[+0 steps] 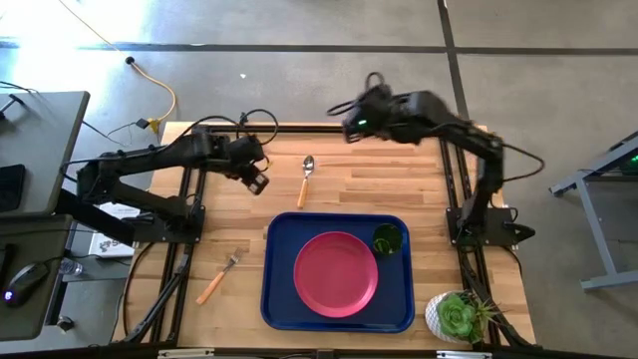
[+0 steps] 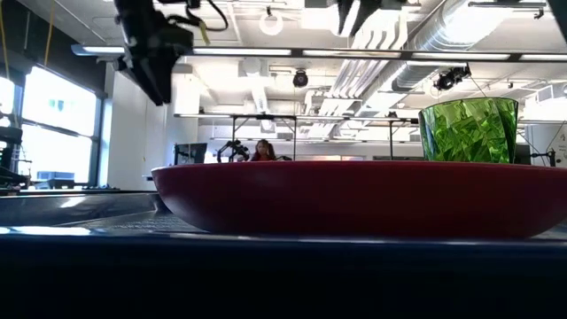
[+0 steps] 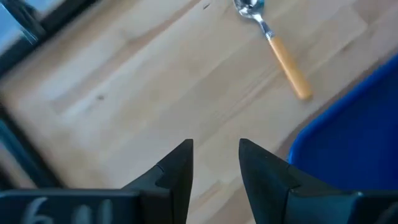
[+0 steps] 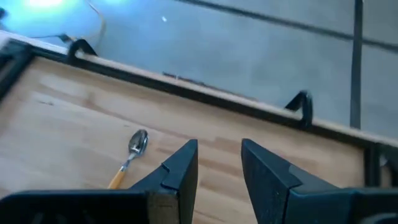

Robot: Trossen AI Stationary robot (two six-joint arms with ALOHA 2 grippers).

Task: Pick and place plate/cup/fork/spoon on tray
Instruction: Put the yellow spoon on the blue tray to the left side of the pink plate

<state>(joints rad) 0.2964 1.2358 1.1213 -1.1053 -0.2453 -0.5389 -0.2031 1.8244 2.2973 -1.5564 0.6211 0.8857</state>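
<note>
Spoon [image 1: 305,179]: silver bowl, prob. orange handle

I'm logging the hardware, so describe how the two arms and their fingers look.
Both arms are dark, jointed and trailed by black cables. The left gripper and the right gripper end in two black, wedge-shaped fingers. Pale markings show on the left gripper's body, and a small green light glows near the right wrist.

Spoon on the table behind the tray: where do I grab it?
Probably grip the spoon mid-handle, from straight above, jaws across it. It lies flat on bare wood, bowl pointing away from the tray. The open left gripper is nearest.
</note>
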